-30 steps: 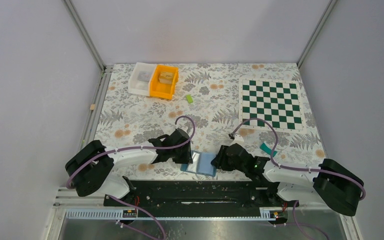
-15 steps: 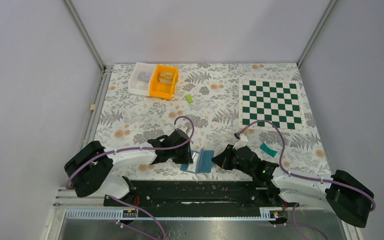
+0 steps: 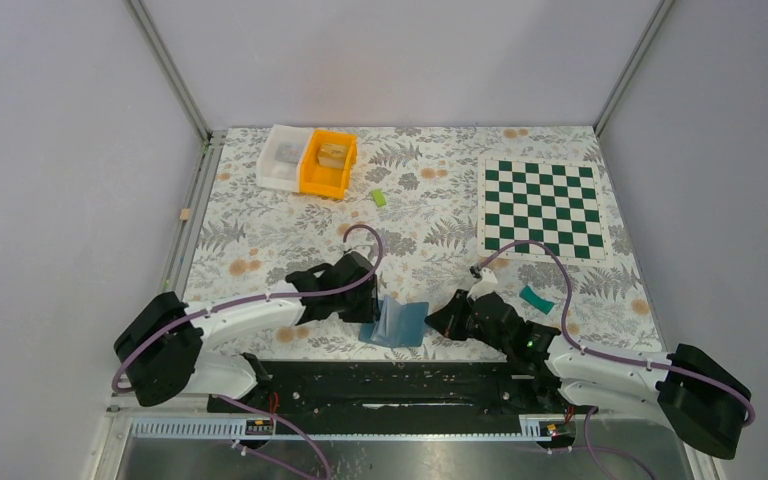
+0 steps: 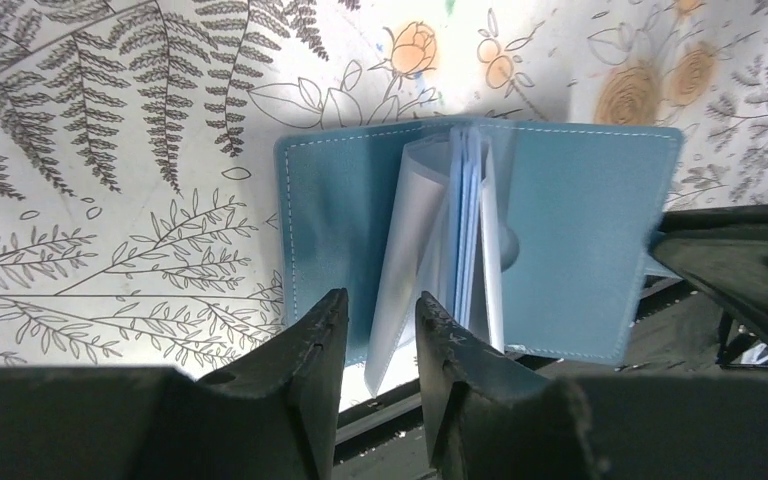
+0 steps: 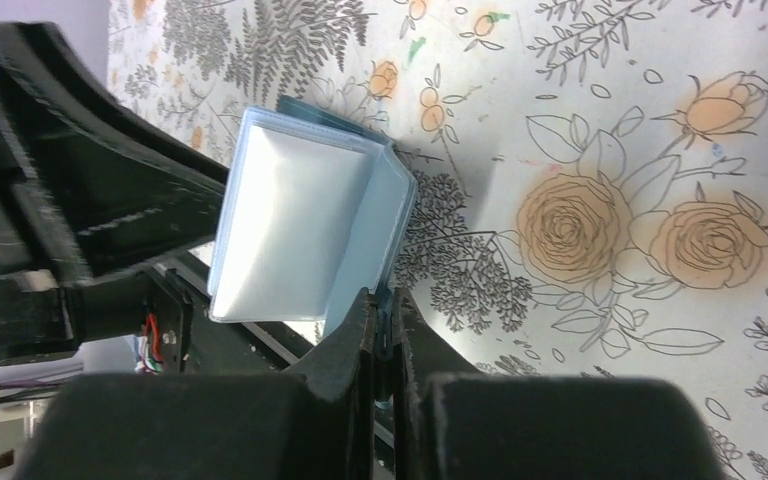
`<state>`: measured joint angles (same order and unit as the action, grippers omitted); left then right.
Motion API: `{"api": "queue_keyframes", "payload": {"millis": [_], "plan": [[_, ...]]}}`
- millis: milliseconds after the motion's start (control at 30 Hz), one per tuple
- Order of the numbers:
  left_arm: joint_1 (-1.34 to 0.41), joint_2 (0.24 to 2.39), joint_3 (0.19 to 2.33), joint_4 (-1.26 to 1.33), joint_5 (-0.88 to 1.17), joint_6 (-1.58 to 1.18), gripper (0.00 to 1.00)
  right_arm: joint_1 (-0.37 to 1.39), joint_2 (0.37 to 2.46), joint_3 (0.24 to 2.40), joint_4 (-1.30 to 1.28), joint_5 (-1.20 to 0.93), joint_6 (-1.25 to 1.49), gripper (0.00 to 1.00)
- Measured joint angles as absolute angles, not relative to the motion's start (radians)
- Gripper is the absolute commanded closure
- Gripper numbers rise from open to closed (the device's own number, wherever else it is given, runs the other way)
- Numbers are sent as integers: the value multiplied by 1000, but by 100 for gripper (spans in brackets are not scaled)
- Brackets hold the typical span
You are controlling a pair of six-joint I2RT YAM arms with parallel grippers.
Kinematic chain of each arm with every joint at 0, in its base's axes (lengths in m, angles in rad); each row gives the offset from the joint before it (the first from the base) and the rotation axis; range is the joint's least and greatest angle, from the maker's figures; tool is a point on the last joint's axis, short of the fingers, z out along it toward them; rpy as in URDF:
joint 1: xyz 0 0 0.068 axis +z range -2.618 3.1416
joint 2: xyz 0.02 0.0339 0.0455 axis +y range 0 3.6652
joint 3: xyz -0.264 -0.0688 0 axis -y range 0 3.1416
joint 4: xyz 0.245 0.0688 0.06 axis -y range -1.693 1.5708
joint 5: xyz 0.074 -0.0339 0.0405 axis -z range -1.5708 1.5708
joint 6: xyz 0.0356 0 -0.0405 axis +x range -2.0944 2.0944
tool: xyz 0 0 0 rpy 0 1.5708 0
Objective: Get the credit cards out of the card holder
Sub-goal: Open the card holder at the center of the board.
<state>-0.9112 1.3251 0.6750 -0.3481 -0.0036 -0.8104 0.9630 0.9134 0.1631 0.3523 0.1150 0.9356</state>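
Holder (image 3: 398, 322) stands half-open like a book at the near edge of the desk (image 3: 430, 215), between my two arms.
Clear sleeves (image 4: 410, 250) fan out from its spine; can't tell if cards sit in them. One teal card (image 3: 535, 297) lies out on the desk, right of the holder. My right fingers (image 5: 355, 340) are clamped on the blue cover's edge. My left fingers (image 4: 310, 345) are narrow, a slim gap straddling a sleeve's lower edge, apparently not pinching. My guess: cards are light, stiff and slick, sleeves floppy. Best to grip a card's exposed short edge and pull straight along the sleeve.
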Motion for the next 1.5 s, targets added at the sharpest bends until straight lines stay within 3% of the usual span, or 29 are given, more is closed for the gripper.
{"api": "queue_keyframes", "payload": {"millis": [633,1100,1367,1500], "plan": [[-910,1249,701,-422,-12,-794,61,963,961,164,282,138,886,100],[-910,1164,725,-326,125,-772,65,963,946,178,260,141,847,100],[-909,1332,723,-302,134,-764,66,956,944,242,162,140,803,66],[-909,1346,709,-239,188,-766,66,955,872,318,60,138,797,62]]}}
